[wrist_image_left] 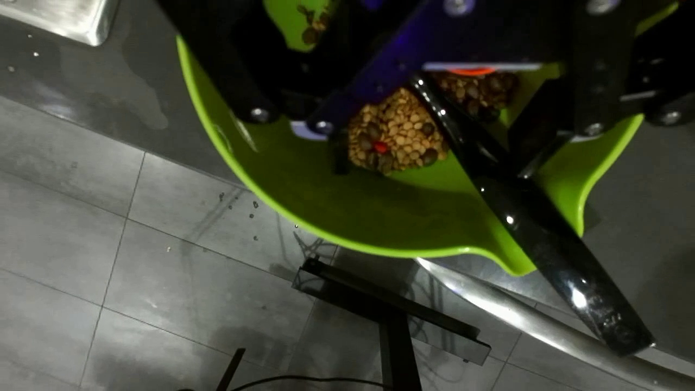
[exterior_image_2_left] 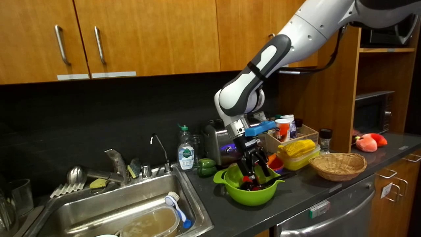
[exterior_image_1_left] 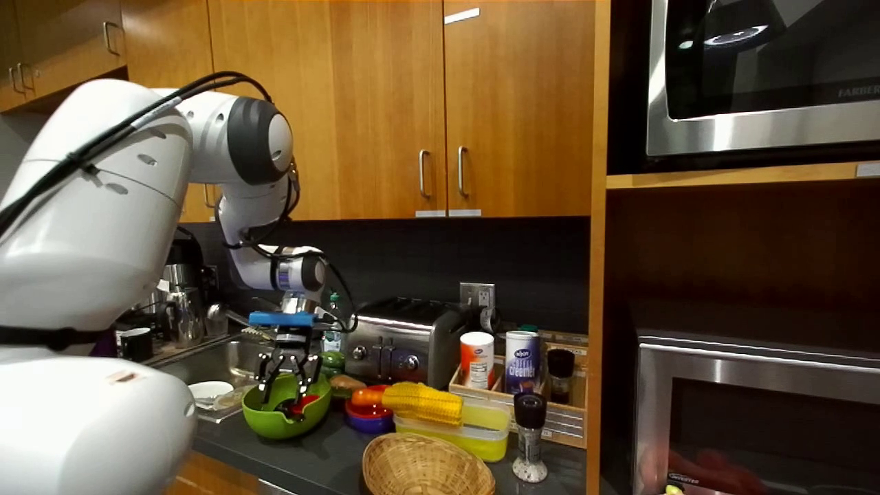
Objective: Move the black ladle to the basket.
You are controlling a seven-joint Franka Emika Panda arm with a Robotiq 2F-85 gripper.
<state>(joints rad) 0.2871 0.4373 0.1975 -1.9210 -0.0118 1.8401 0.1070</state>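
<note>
Lying across the green bowl point(exterior_image_2_left: 250, 199), the black ladle point(wrist_image_left: 545, 233) is being noted with its handle jutting over the pouring lip, lower right of the wrist view. Just over it, the gripper point(exterior_image_1_left: 282, 397) is being held with fingers spread, the handle passing between them; nothing is being gripped, and contact with the handle cannot be told. Well apart, at the right of the frame in an exterior view, the basket point(exterior_image_2_left: 338, 176) is being seen without the black ladle.

Progress, as judged: an early stage is being recorded. The gripper's placing looks done; grasp, lift, carry and release are being left.

Counts: one black ladle, one green bowl, one basket are being tallied. Lower middle of an exterior view, one corn cob point(exterior_image_1_left: 426, 404) is being borne by one yellow container point(exterior_image_1_left: 485, 447); two canisters point(exterior_image_1_left: 477, 368) and two black-capped jars point(exterior_image_1_left: 529, 443) are being counted nearby. In the green bowl, pellets point(wrist_image_left: 396, 127) are being seen heaped, too many for counting.
</note>
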